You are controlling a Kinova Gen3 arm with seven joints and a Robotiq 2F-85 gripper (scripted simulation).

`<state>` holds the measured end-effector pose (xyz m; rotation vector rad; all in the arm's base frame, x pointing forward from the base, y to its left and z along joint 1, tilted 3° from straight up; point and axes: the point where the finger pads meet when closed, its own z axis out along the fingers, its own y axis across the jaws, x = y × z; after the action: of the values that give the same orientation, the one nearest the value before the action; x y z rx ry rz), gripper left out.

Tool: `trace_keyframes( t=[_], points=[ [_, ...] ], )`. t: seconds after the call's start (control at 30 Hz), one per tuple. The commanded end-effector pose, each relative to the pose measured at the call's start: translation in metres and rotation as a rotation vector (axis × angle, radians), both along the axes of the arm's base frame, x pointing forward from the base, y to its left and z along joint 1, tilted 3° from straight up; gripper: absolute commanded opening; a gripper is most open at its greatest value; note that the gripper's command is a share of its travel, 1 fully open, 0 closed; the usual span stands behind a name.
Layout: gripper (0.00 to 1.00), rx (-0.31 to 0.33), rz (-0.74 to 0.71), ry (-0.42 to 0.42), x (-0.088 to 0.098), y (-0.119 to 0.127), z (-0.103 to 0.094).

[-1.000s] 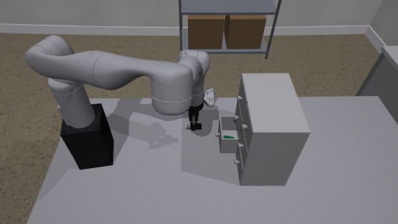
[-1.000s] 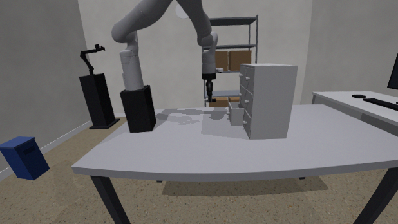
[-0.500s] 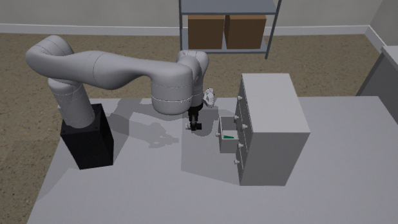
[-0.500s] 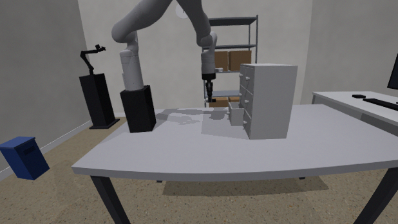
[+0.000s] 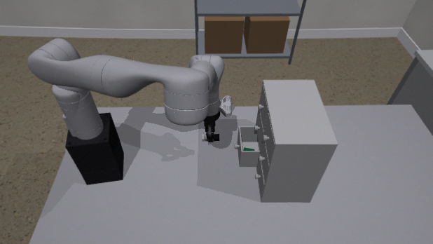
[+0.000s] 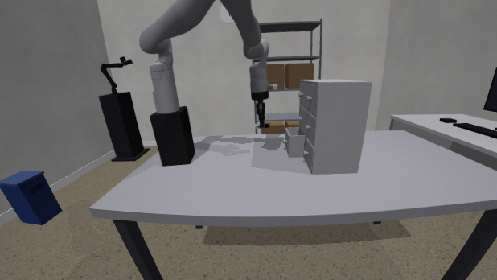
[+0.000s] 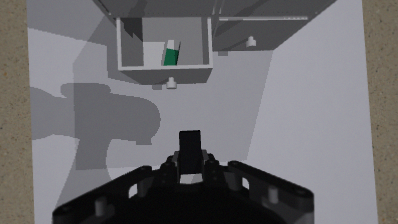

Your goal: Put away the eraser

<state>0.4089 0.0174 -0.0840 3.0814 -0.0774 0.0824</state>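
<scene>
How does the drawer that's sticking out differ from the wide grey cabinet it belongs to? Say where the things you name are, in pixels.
The open drawer point(image 5: 249, 159) point(image 6: 296, 146) point(image 7: 175, 76) is small and open-topped; the chest point(image 5: 298, 112) point(image 6: 342, 125) is much bigger, with a closed top. The drawer's front has one knob, the chest's several. Both are grey and boxy.

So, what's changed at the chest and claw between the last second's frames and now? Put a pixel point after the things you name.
Nothing visibly moved, and nothing was taken hold of or let go. The claw point(image 5: 210, 137) point(image 6: 262, 125) point(image 7: 190, 158) is at the same spot, shut on the black-and-white eraser point(image 5: 216, 137) point(image 6: 266, 125) point(image 7: 190, 142). Same for the chest point(image 5: 298, 112) point(image 6: 342, 129), open drawer point(image 5: 249, 160) point(image 6: 296, 147) point(image 7: 145, 75) and green item inside point(image 5: 249, 149) point(image 7: 171, 57).
</scene>
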Motion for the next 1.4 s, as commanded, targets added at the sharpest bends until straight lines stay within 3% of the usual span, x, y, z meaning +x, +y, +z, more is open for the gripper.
trace_keyframes(
  t=[0.0, 1.37],
  points=[
    [0.19, 0.000, 0.002, -0.003, -0.0005, 0.0000, 0.0007],
    [0.19, -0.009, 0.005, -0.061, -0.0031, -0.0018, 0.0001]
  ],
)
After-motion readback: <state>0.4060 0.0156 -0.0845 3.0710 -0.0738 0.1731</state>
